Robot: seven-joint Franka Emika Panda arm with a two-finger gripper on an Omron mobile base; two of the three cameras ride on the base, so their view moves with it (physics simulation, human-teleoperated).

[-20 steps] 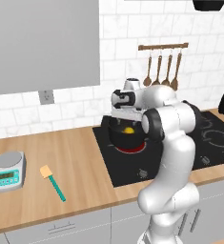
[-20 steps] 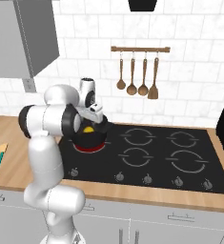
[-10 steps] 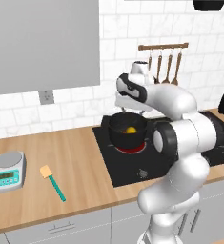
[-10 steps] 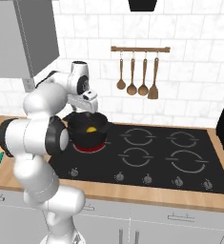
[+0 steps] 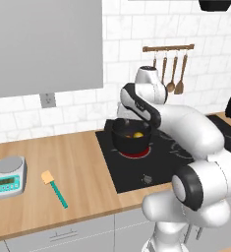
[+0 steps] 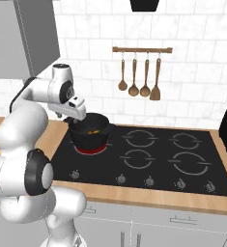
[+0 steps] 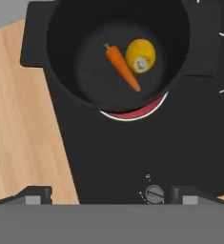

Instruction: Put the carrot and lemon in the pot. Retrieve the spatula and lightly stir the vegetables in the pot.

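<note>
Black pot (image 7: 118, 52) sits on the glowing red burner (image 7: 132, 113) at the hob's (image 7: 132, 157) left end; we see the carrot (image 7: 122, 68) and lemon (image 7: 140, 56) touching inside it. Gripper (image 7: 111, 194) hovers above, fingers apart, empty. Teal spatula (image 5: 54, 188) lies on the wooden counter (image 5: 63, 167) near its front edge, beside the scale (image 5: 9, 176).

One carrot (image 7: 122, 69), one lemon (image 7: 140, 55)
</note>
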